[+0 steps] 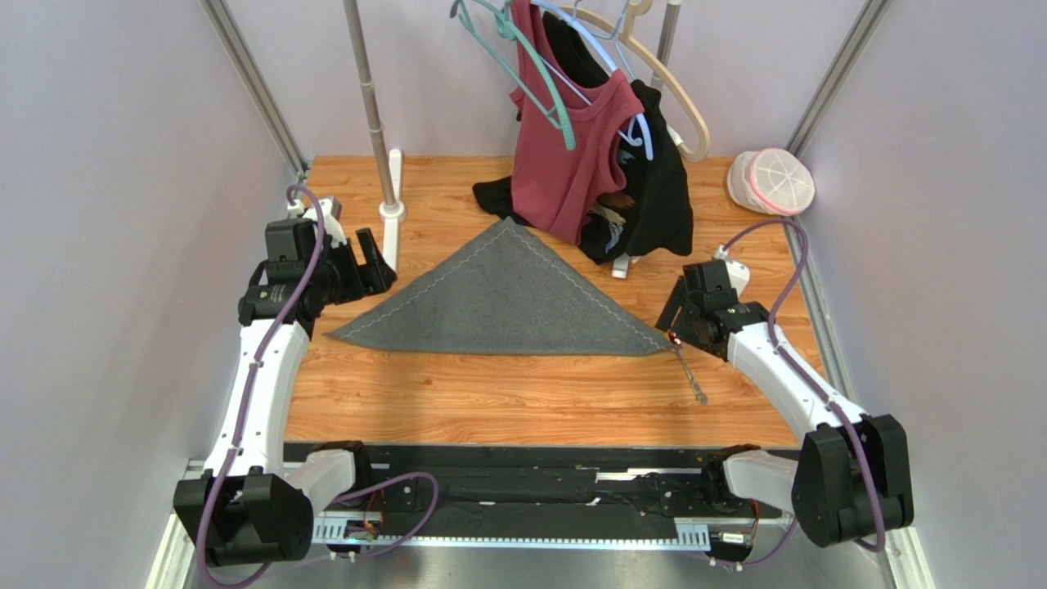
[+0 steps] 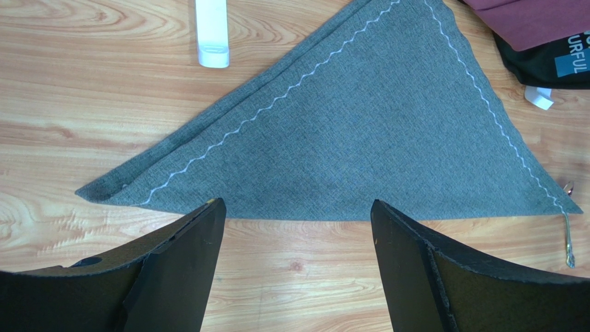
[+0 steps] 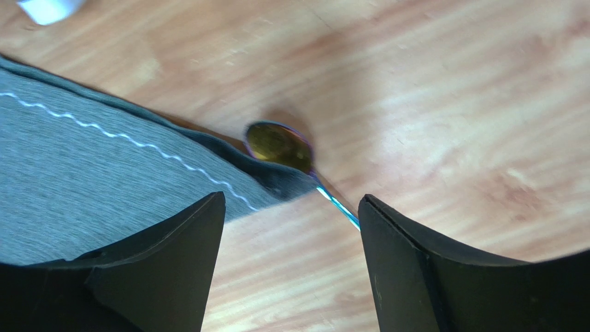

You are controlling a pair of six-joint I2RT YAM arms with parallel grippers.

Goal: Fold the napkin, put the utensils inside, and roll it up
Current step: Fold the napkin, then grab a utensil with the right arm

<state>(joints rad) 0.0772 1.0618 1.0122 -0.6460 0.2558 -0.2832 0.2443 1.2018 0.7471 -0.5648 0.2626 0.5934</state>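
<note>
The napkin (image 1: 504, 301) is a dark grey cloth folded into a triangle, its long edge toward me and its stitched border (image 2: 305, 79) on top. The spoon lies at the napkin's right corner. Its gold bowl (image 3: 278, 146) is tucked partly under the cloth tip and its thin handle (image 1: 691, 378) points toward me. My right gripper (image 1: 671, 317) hovers open just over that corner, the handle (image 3: 339, 205) running by its right finger. My left gripper (image 1: 369, 264) stands open off the napkin's left corner, and its wrist view shows the napkin (image 2: 360, 138) beyond bare wood.
A rack pole (image 1: 372, 111) with a white foot (image 2: 212, 34) stands back left. A maroon garment (image 1: 572, 147) and a black one (image 1: 658, 184) hang from hangers and touch the table behind the napkin. A round white-pink object (image 1: 772, 182) sits at the back right.
</note>
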